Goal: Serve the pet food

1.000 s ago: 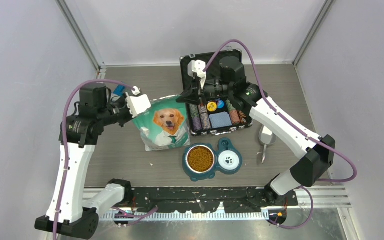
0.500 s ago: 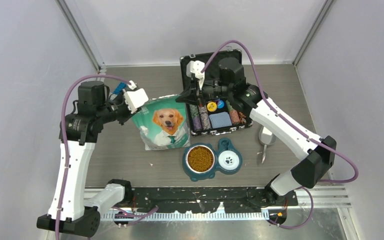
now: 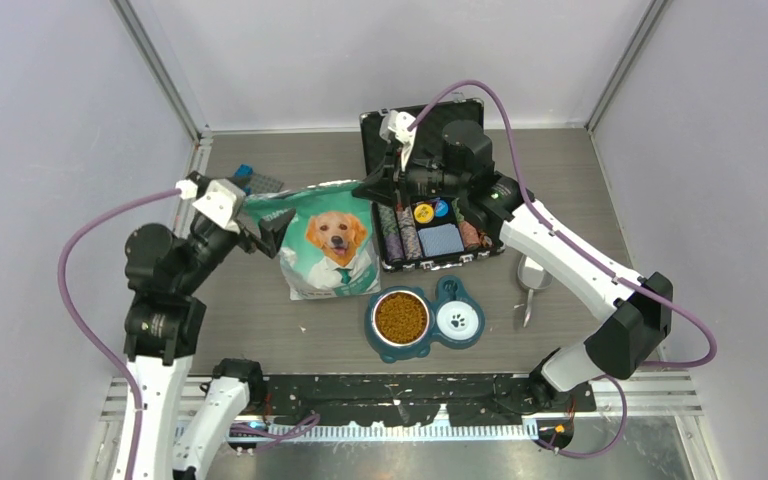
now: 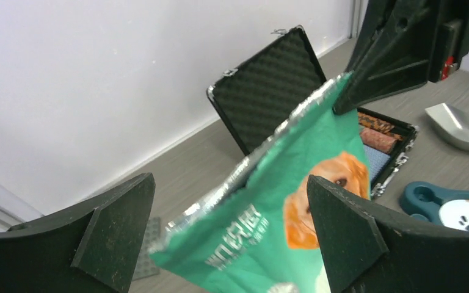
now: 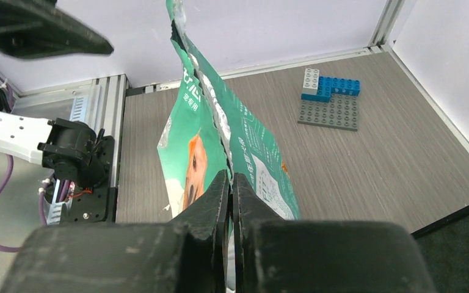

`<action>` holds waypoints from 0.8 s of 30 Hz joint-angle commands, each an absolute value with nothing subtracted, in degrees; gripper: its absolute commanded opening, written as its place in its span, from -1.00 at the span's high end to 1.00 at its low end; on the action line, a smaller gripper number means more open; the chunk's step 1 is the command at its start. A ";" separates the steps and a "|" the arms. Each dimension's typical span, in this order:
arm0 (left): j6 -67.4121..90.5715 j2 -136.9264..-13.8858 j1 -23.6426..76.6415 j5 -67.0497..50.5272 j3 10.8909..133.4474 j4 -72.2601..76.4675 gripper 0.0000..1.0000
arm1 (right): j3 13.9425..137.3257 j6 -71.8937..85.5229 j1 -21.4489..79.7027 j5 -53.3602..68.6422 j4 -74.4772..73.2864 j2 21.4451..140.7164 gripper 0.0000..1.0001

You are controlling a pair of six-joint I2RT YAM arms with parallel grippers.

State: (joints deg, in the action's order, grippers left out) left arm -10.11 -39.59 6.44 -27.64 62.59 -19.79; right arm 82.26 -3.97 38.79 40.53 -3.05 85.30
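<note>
The pet food (image 3: 401,317) fills the steel bowl of a teal double dish (image 3: 438,295) near the front. A teal-and-white dog-print bag (image 3: 330,250) stands left of it, its top torn open. My right gripper (image 3: 368,188) is shut on the bag's upper right corner; in the right wrist view its jaws (image 5: 229,176) pinch the bag's (image 5: 253,152) top edge. My left gripper (image 3: 267,234) stands open just left of the bag. In the left wrist view the bag's (image 4: 262,238) loose corner hangs between the spread fingers (image 4: 116,232) without touching them.
An open black case (image 3: 375,125) of poker chips sits right of the bag. A metal scoop (image 3: 532,275) lies right of the dish. Lego bricks on a grey plate (image 3: 252,180) lie at the back left. Walls close in on three sides.
My left gripper has let go of the bag's top left corner, opened wide and risen a little. The right gripper keeps its hold on the other corner.
</note>
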 commanded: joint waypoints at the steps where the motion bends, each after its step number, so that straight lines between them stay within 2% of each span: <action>1: -1.67 -34.38 6.19 -24.81 53.89 -8.93 -0.99 | 83.59 -1.71 38.93 38.78 1.81 81.66 0.90; 4: -2.38 -30.90 5.27 -19.61 50.46 -10.11 -0.99 | 85.48 -3.09 38.94 37.85 -2.79 82.15 0.90; 10: -4.58 -25.67 -0.64 -20.51 47.72 -12.07 -0.99 | 87.44 -2.55 38.92 40.19 -4.25 83.94 0.90; 15: -4.60 -27.10 -8.59 -22.32 47.28 -11.80 -0.99 | 87.90 -3.65 38.94 40.30 -5.04 84.33 0.90; 18: -5.55 -29.89 -13.98 -38.18 47.49 -11.26 -0.99 | 89.05 -4.62 38.94 39.68 -6.92 84.68 0.90; 21: -3.47 -31.60 -14.59 -51.79 45.25 -4.58 -0.99 | 89.03 -4.83 38.98 39.63 -7.62 84.38 0.90; 24: -0.57 -32.94 -14.58 -59.01 42.71 3.66 -0.99 | 88.81 -5.27 39.07 39.52 -8.15 83.96 0.90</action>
